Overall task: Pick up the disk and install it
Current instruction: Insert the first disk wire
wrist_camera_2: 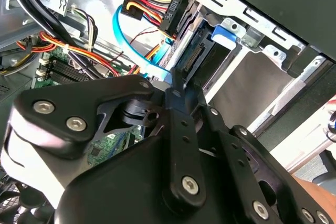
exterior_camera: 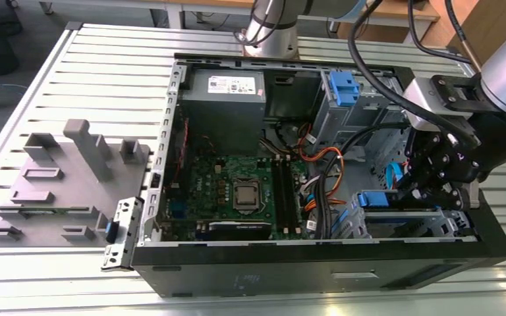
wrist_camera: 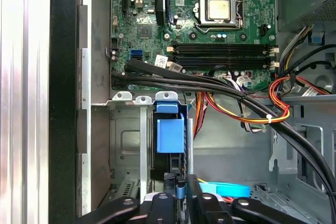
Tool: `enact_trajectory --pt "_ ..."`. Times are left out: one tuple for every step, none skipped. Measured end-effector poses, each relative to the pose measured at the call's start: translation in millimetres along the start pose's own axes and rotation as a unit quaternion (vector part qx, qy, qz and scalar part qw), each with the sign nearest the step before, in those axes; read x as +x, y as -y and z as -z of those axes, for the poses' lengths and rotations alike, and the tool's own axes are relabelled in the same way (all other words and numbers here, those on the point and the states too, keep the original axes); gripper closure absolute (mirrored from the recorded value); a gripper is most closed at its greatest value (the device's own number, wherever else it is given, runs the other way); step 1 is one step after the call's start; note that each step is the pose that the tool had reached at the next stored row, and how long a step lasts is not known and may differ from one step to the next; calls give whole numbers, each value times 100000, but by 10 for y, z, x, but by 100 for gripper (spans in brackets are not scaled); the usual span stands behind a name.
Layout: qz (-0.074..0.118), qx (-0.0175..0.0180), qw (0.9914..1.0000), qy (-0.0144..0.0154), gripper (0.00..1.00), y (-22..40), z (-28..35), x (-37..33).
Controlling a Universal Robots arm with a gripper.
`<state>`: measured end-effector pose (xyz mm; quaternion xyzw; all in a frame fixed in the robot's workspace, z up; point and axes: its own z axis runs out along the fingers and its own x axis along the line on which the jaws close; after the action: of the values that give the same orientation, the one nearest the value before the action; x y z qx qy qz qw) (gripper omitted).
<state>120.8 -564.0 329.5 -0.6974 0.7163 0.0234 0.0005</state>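
Blue-tabbed disk (wrist_camera: 170, 135) sits upright in the metal drive cage (wrist_camera: 122, 129) — directly ahead of your gripper (wrist_camera: 177, 190).
Fingers look nearly together right at the disk's edge; can't tell if they clamp it. Motherboard (wrist_camera: 194, 19) lies beyond the cage — cables (wrist_camera: 210, 85) cross between.

Drive cage (wrist_camera: 126, 129) slot holds disk (wrist_camera: 170, 135); neighbouring slot open. Black cable bundle (wrist_camera: 210, 85) (plus orange wires) crosses just beside cage mouth; case wall (wrist_camera: 63, 98) hems other side.
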Motion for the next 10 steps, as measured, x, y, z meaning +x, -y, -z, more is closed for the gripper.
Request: enact_trajectory --pt "-1 -1 100000 -2 76 0 0 0" --pt "0 -2 100000 -5 76 0 0 0" --pt "-1 -1 100000 -4 76 0 0 0" --pt "-2 -1 100000 -7 76 0 4 0" --pt "-2 -1 100000 7 76 -1 13 -1" --pt "-1 0 100000 12 76 -1 30 -1" --pt "-4 -1 100000 0 76 -2 54 -2" --pt "-2 2 100000 -6 76 -3 78 -3" --pt "-3 0 100000 -4 76 -3 102 -3" --pt "-1 1 100000 -8 76 -4 125 -4"
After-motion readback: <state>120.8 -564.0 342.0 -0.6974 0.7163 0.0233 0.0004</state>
